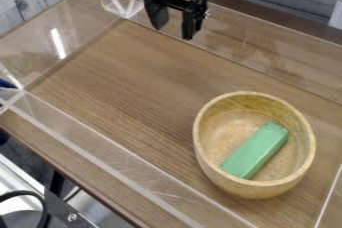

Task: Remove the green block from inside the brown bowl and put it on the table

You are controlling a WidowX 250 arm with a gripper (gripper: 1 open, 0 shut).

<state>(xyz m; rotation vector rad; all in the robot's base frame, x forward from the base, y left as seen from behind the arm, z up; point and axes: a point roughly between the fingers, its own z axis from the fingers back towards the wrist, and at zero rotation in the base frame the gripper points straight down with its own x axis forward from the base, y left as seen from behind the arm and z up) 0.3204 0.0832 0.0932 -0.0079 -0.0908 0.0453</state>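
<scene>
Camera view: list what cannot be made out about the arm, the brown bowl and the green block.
- Arm: cut off by the top edge; only the gripper and its dark fingers show, open, holding nothing.
- Green block: its underside is hidden against the inside of the brown bowl; whether it lies flat or leans cannot be told.
- Bowl: the table just behind its far rim is hidden.
- Clear walls: edges lost in glare.

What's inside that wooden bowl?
A flat green block lies slanted on the floor of the brown bowl, nothing else beside it. The bit of bowl floor under the block is covered, so I can't see it. The open gripper is far off, empty.
</scene>
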